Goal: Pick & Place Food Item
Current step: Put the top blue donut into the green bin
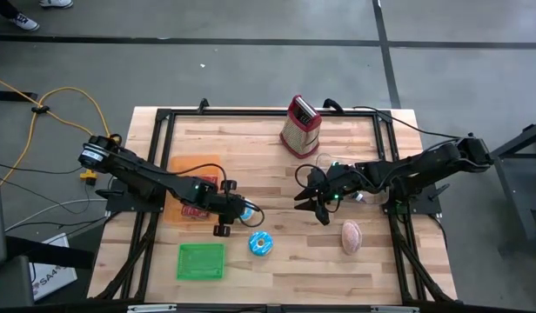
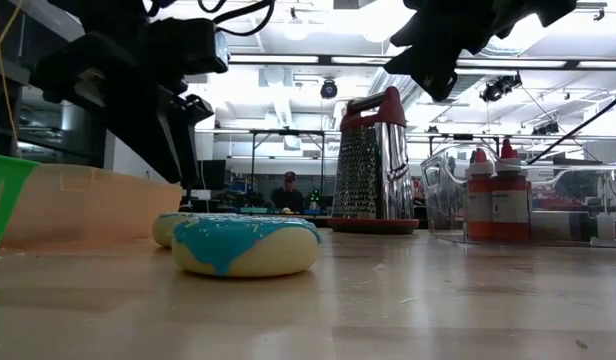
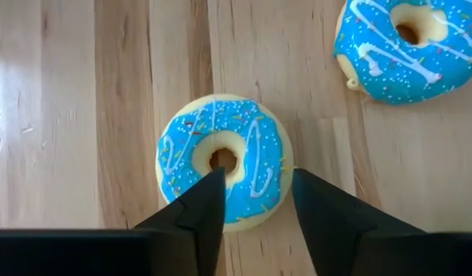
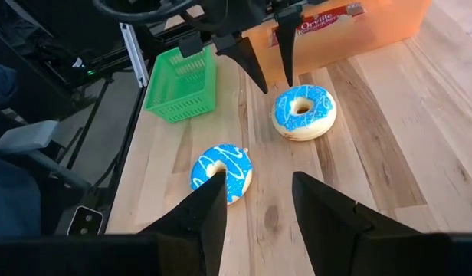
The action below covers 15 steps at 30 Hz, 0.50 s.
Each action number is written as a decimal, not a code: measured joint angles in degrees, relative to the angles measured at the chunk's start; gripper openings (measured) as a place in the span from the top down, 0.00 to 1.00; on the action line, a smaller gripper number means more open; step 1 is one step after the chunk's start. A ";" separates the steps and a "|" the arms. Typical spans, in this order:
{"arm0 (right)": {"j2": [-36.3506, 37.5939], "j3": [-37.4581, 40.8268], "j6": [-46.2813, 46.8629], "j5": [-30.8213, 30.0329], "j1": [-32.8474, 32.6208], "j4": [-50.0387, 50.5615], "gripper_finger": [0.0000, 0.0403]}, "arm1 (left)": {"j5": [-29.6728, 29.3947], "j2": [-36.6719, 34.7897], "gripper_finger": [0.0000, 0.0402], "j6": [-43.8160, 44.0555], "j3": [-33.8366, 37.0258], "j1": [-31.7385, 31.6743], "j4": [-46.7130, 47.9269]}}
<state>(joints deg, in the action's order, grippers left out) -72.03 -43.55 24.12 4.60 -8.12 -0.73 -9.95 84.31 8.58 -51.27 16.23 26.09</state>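
Observation:
Two blue-iced doughnuts with sprinkles lie flat on the wooden table. My left gripper (image 3: 257, 184) hangs open just above one doughnut (image 3: 224, 157), one fingertip over its hole and the other over its outer rim; the right wrist view shows the fingertips (image 4: 263, 88) a little clear of it. The other doughnut (image 1: 260, 243) lies nearer the front edge. My right gripper (image 1: 310, 202) waits open over the middle of the table, nothing between its fingers.
A green basket (image 1: 201, 261) stands at the front left. An orange tray (image 1: 194, 169) with a snack packet sits behind my left arm. A metal grater (image 1: 301, 126) stands at the back, a pale oval food item (image 1: 351, 236) lies front right, and sauce bottles (image 2: 491, 195) stand in a clear container.

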 joint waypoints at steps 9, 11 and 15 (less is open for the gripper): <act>0.00 0.00 0.00 0.02 0.00 0.02 0.66 | 1.35 3.42 0.49 -0.17 0.00 0.02 -1.19; 0.00 0.00 0.00 0.02 -0.01 0.02 0.66 | 1.44 4.03 0.49 -0.32 0.00 0.02 -1.51; 0.00 0.02 0.00 0.02 -0.02 0.04 0.66 | 1.44 4.74 0.49 -1.72 0.00 0.02 -2.26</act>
<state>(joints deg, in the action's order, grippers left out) -72.03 -43.53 24.12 4.62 -8.14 -0.69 -8.51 89.05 6.86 -51.27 16.25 23.82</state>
